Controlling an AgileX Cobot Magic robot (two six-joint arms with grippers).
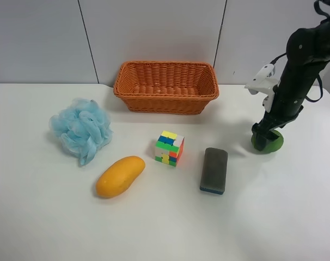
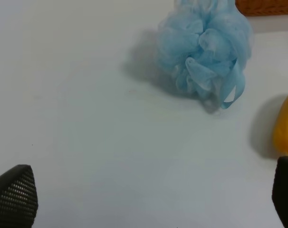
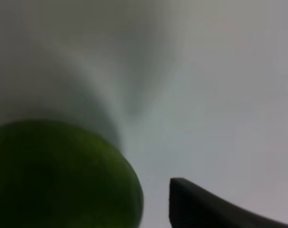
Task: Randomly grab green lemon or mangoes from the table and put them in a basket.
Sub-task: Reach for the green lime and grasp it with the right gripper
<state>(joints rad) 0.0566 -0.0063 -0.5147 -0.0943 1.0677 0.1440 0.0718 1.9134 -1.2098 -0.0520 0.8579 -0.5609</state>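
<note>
Currently | right gripper (image 1: 263,137) is standing at green lemon (image 1: 274,144) near right edge of table (image 1: 154,231), jaws spread | left gripper (image 2: 148,197) is hovering spread well away from mango (image 2: 286,126).

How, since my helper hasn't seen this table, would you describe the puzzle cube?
On the table, find the orange wicker basket by the wall. Just in front sits the puzzle cube, between the mango and a dark grey block. It alone is multicoloured and tiled.
</note>
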